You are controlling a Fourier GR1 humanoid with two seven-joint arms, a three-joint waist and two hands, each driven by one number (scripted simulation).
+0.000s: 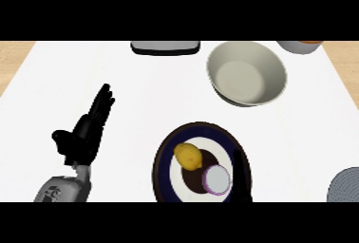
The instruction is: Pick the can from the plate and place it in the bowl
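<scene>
From the head view, the can (216,180) lies on the plate (165,163) at the counter's near edge, beside a lemon (188,156). The left hand (88,130) rests wide open, fingers straight, near the left edge. The right hand shows only as dark fingers (240,171) touching the can, their spread unclear; the pick-up seems in hand, and next comes closing round the can and carrying it to the bowl (247,72) near the far edge.

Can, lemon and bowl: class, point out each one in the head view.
can (216,180), head view, on its pale top.
lemon (188,156), head view, on its middle.
bowl (247,76), head view, on its inner wall.
</scene>
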